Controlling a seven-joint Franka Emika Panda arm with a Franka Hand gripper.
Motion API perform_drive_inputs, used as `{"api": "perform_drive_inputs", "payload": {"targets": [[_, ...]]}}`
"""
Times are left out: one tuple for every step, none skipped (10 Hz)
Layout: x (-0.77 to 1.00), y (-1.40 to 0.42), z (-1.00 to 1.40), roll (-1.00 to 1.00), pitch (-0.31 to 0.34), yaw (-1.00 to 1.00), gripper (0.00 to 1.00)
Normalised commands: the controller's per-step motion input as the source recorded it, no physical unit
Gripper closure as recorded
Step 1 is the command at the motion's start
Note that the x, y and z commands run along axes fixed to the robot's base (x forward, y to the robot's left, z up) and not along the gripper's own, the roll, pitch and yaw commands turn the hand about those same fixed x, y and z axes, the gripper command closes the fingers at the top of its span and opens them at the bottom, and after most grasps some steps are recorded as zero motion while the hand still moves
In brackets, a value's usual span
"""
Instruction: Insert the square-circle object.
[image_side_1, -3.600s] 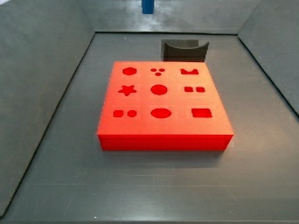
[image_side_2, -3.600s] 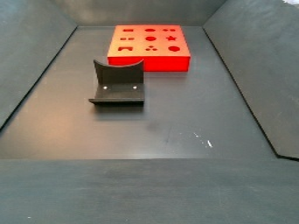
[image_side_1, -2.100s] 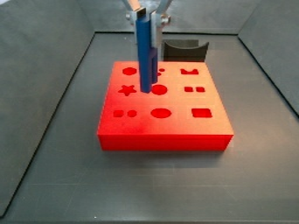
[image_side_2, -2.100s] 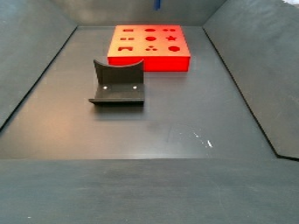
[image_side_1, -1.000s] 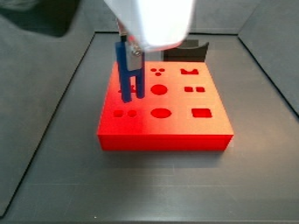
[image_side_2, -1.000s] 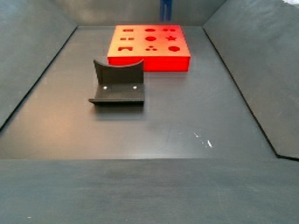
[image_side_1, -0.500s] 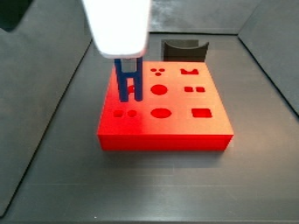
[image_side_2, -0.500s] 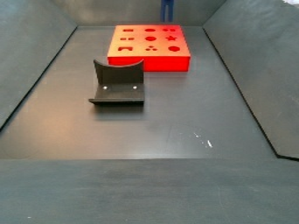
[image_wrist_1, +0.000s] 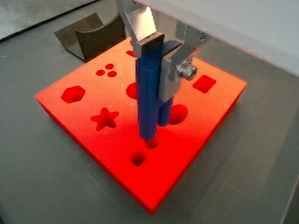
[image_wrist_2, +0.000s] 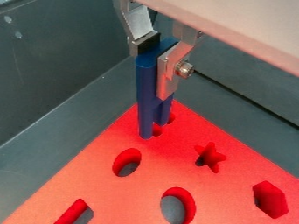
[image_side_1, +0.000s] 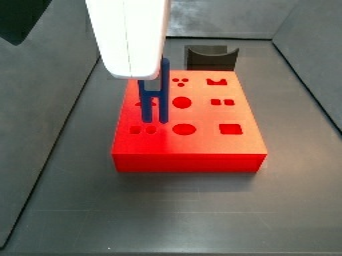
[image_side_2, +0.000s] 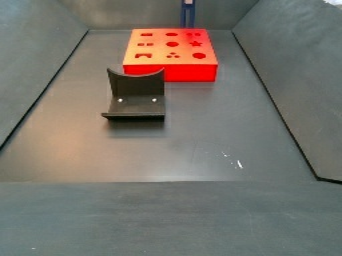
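My gripper is shut on the upper part of the square-circle object, a slim bright-blue bar held upright with its two prongs down. It hangs over the red block, near the block's corner. In a side view the bar has its prong tips right at the small square and round pair of holes; I cannot tell whether they have entered. The bar also shows in a wrist view and at the top edge of a side view. My gripper's white body hides the fingers there.
The red block with shaped holes lies on the dark floor between grey walls. The dark fixture stands apart from the block; it also shows in a side view and in a wrist view.
My gripper has come down with the blue bar from high above the block. The prong tips have dropped from above the block's middle to the small holes near its corner.
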Motion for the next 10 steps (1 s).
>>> {"api": "perform_drive_inputs", "payload": {"targets": [[-0.23,0.03,-0.2,-0.35,-0.113,0.03,1.0],[-0.17,0.05,-0.11,-0.43,-0.121,0.0,1.0],[-0.13,0.04,0.0,-0.42,-0.123,0.0,1.0],[-0.09,0.07,0.0,-0.44,-0.164,0.0,1.0],[-0.1,0.05,0.0,-0.18,-0.107,-0.03,1.0],[-0.14,0.07,0.01,-0.03,-0.021,0.0,1.0],[-0.17,0.05,0.0,0.02,0.0,-0.04,1.0],[-0.12,0.0,-0.04,0.11,0.049,-0.03,1.0],[-0.05,0.0,-0.05,0.14,0.054,0.0,1.0],[0.0,-0.11,0.0,0.13,0.05,0.0,1.0]]}}
